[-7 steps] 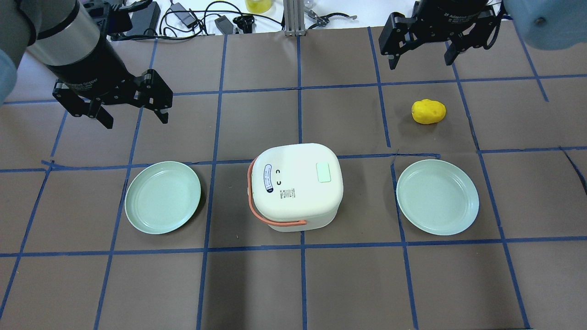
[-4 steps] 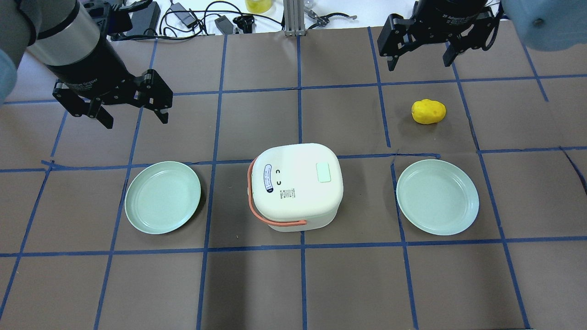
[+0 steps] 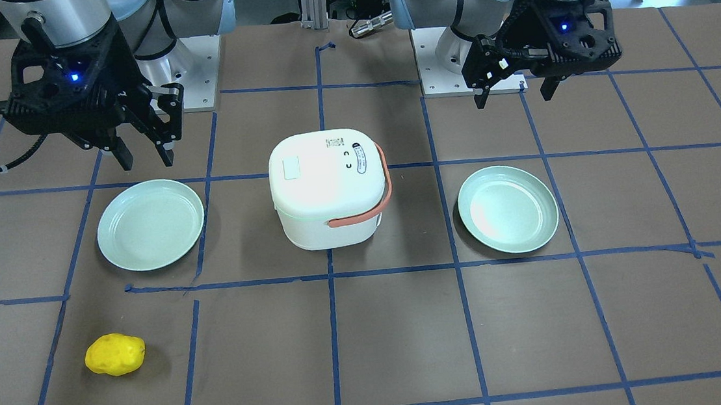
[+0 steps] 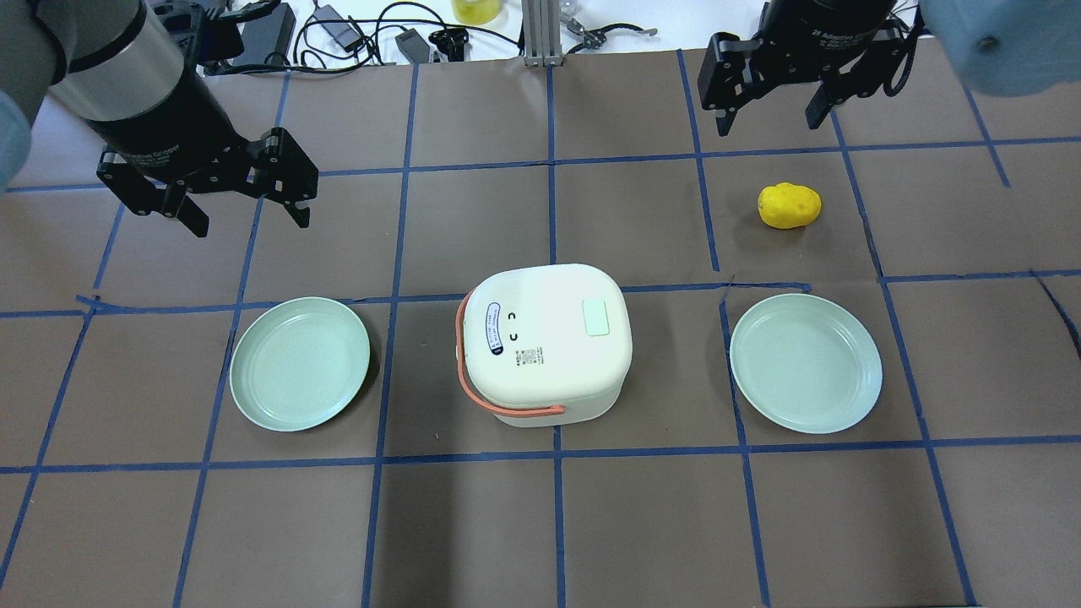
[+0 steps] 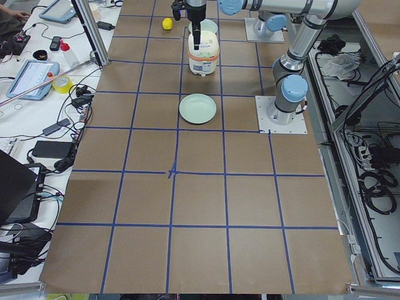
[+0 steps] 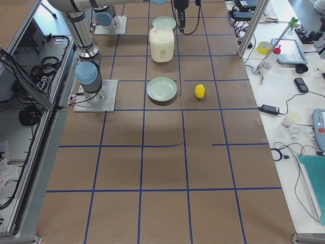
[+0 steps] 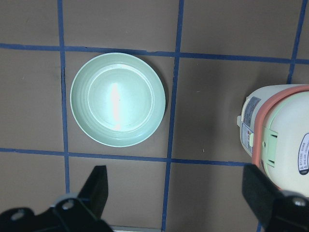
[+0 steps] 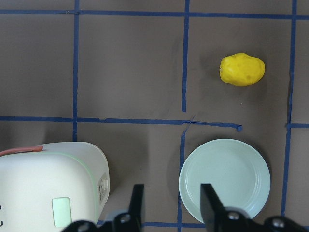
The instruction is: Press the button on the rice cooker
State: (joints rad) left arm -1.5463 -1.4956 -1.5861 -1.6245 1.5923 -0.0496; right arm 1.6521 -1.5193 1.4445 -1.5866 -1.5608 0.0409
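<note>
Over the right side of the table (image 4: 473, 523), the right gripper (image 4: 768, 128) hangs empty, its jaws slightly narrower than a second ago, probably closing into a poking tip. The left gripper (image 4: 252, 225) stays wide open, empty. The rice cooker (image 4: 545, 363) sits mid-table, its lid button (image 4: 597, 318) untouched.

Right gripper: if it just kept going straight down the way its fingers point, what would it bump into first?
The right gripper points down at brown table beside the green plate, on its rice cooker side. It would probably touch table or plate rim first; which is unclear.
</note>
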